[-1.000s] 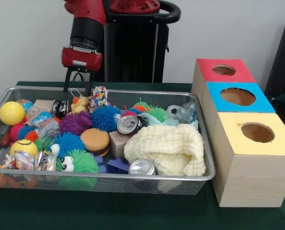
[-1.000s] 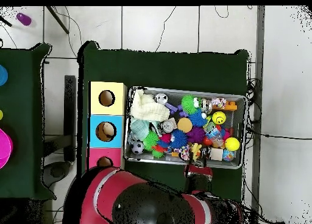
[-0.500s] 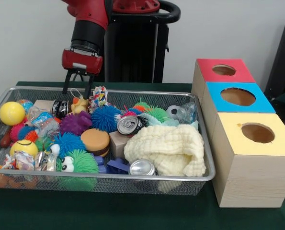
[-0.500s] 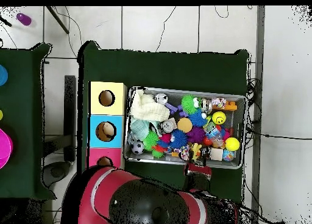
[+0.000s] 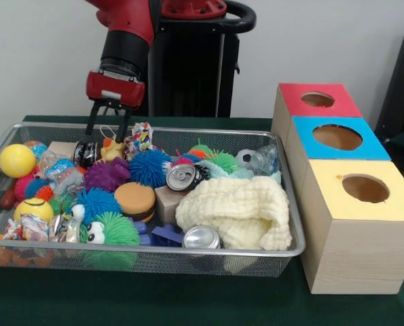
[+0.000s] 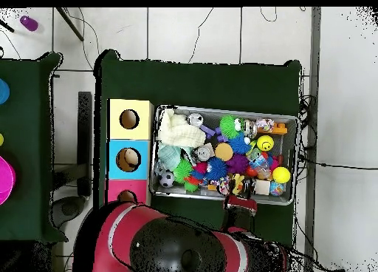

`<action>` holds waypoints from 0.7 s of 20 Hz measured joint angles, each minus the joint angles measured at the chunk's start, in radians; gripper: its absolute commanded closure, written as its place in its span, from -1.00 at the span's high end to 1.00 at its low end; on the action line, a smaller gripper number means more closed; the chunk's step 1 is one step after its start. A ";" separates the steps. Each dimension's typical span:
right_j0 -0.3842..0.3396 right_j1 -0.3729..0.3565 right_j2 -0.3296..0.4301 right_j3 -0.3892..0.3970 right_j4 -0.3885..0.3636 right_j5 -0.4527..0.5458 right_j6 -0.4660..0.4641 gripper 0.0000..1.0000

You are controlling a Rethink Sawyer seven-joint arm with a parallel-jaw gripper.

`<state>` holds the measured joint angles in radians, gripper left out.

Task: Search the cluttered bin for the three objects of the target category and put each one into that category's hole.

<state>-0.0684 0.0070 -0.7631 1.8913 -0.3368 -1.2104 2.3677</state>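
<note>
My gripper [image 5: 106,130] hangs open over the far left part of the wire bin [image 5: 154,250], with nothing between its fingers. Just below the fingertips lie a small yellow duck toy [image 5: 113,148] and a dark can [image 5: 85,153]. A silver can [image 5: 182,176] lies on its side mid-bin, and another silver can [image 5: 202,237] rests at the near rim. To the right stand three boxes with holes: red [image 5: 317,100], blue [image 5: 337,137] and yellow [image 5: 364,188]. In the overhead view the gripper [image 6: 240,204] sits at the bin's [image 6: 221,109] lower edge.
The bin is packed with spiky rubber balls, a yellow ball [image 5: 16,160], a burger toy [image 5: 134,200], a wooden block [image 5: 168,202], a small football [image 5: 246,158] and a cream cloth [image 5: 235,210]. Green cloth covers the table [image 5: 188,299].
The gripper has barely moved in the front view, still open. Nothing in the bin has moved.
</note>
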 measured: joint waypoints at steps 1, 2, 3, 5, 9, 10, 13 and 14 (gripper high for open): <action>0.000 0.002 0.000 0.000 0.003 -0.005 0.000 1.00; 0.001 0.005 0.000 0.001 0.007 -0.010 0.000 1.00; 0.002 0.012 0.000 0.001 0.015 -0.015 0.000 1.00; 0.003 0.016 0.000 0.002 0.020 -0.015 0.000 1.00; 0.007 0.023 0.001 0.003 0.025 -0.015 0.000 1.00; 0.008 0.023 0.002 0.003 0.025 -0.015 0.000 1.00; 0.008 0.022 0.007 0.003 0.024 -0.015 0.000 1.00; 0.007 0.020 0.011 0.004 0.021 -0.015 0.000 1.00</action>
<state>-0.0614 0.0273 -0.7521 1.8949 -0.3163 -1.2253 2.3677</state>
